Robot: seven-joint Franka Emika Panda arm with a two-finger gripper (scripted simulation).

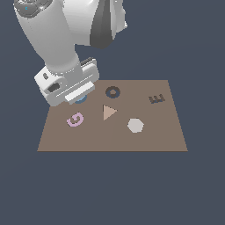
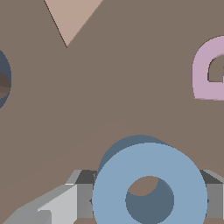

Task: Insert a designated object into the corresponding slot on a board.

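Note:
The light blue ring sits between my gripper fingers, which press on its two sides, so the gripper is shut on it. In the exterior view only a sliver of the ring shows under the hand, low over the far left part of the brown board. Whether it touches the board I cannot tell. The dark navy ring-shaped slot lies to the exterior view's right of the gripper, about a hand's width away. It shows at the picture edge in the wrist view as the slot.
On the board lie a pink letter G, a tan triangle, a white hexagon and a dark brown letter E shape. The G and the triangle also show in the wrist view.

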